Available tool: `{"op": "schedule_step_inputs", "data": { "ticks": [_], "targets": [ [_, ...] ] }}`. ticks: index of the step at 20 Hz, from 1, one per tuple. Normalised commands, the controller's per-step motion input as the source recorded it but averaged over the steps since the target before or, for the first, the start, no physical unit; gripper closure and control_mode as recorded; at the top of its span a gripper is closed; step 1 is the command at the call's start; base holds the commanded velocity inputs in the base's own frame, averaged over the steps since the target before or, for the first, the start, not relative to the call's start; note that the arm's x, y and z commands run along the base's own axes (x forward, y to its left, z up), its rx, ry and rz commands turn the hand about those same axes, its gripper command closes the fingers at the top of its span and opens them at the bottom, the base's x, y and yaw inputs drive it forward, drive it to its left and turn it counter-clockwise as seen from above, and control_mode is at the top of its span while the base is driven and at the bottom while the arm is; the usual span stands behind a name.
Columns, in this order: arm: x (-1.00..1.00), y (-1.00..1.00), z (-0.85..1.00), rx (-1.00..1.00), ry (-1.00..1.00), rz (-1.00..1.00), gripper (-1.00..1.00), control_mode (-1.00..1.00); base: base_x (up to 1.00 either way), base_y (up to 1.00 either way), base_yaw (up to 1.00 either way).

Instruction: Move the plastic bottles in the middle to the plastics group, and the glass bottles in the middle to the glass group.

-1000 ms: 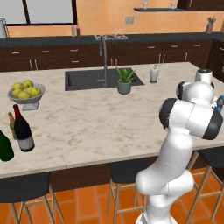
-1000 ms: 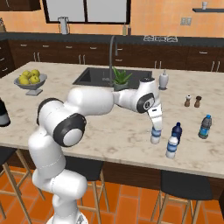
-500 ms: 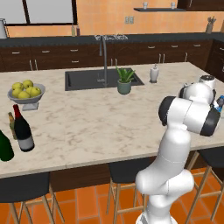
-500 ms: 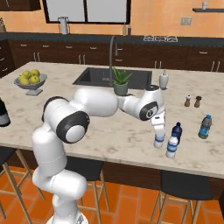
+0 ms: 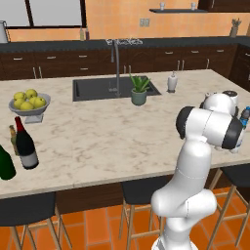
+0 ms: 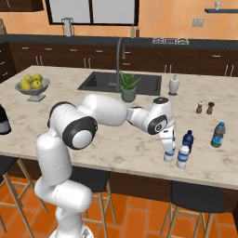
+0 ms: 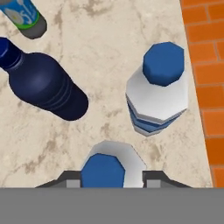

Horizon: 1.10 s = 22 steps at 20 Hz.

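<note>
While arm reaches down at near edge of counter, gripper sits over small clear bottle with blue cap, one finger on each side of it, close. Cannot tell if fingers press it. Second clear bottle stands just beside, nearer counter edge. Dark blue bottle stands just behind. Blue-label bottle farther right. Wine bottle far off at other end, beside green bottle.
</note>
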Motion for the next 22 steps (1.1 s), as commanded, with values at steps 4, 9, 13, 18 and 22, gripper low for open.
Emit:
{"op": "schedule_step_inputs", "data": {
  "ticks": [4,9,13,18,22],
  "targets": [
    [0.0,0.0,0.0,0.0,0.0,-0.08,1.0,-1.0,0.0,0.0,0.0],
    [0.0,0.0,-0.01,0.0,-0.01,-0.06,1.0,-1.0,0.0,0.0,0.0],
    [0.0,0.0,0.0,0.0,-0.01,-0.02,1.0,-1.0,0.0,0.0,0.0],
    [0.0,0.0,0.0,0.0,0.0,0.0,-1.0,-1.0,0.0,0.0,0.0],
    [0.0,0.0,0.0,0.0,0.0,0.0,-1.0,-1.0,0.0,0.0,0.0]
  ]
}}
